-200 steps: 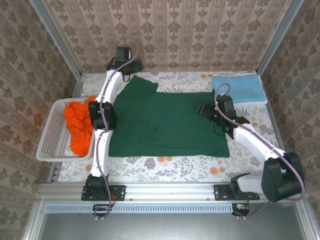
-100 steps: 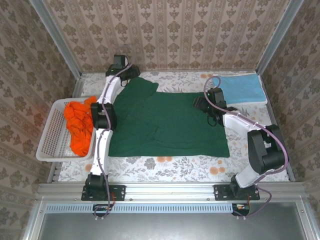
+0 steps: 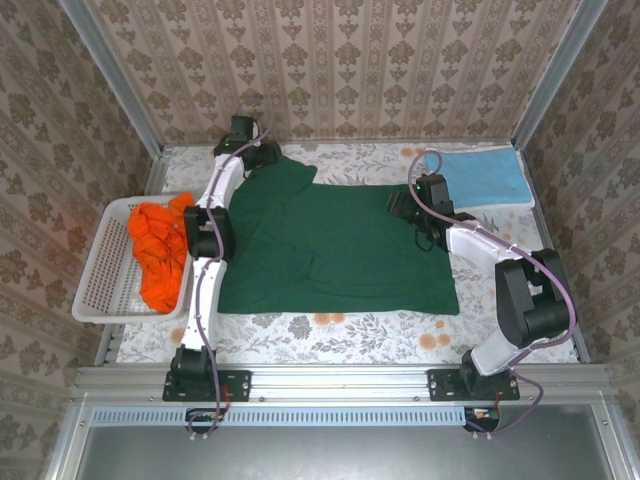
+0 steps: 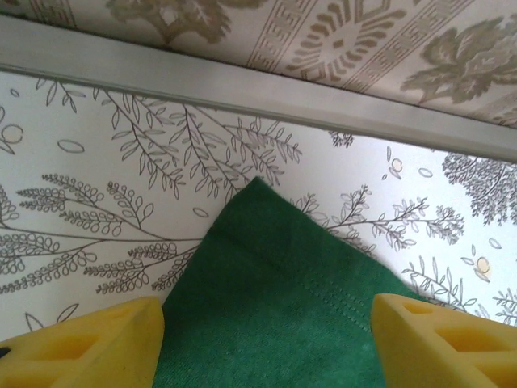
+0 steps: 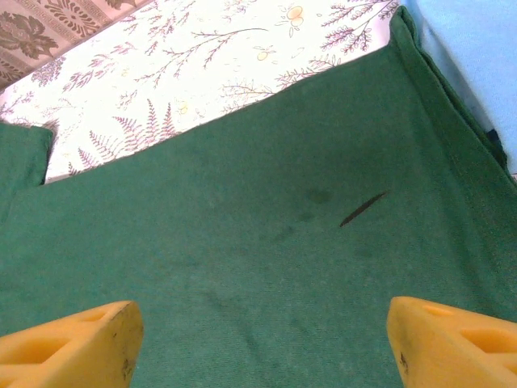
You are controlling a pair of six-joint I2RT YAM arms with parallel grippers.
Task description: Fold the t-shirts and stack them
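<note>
Folding setup: we see the dark green t-shirt (image 3: 340,250) spread flat on the table (image 3: 380,325). Left gripper (image 4: 262,343) straddles its sleeve tip near the far left corner. Right gripper (image 5: 258,347) hovers at its far edge beside the folded light blue t-shirt (image 3: 485,178). Both have jaws apart, seemingly ready to pinch.

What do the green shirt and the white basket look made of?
Dark green t-shirt: soft matte knit cloth, possibly cotton; it lies limp and creased, with a stitched hem line at the sleeve. White basket: rigid plastic by its look, with a moulded lattice of small openings.
</note>
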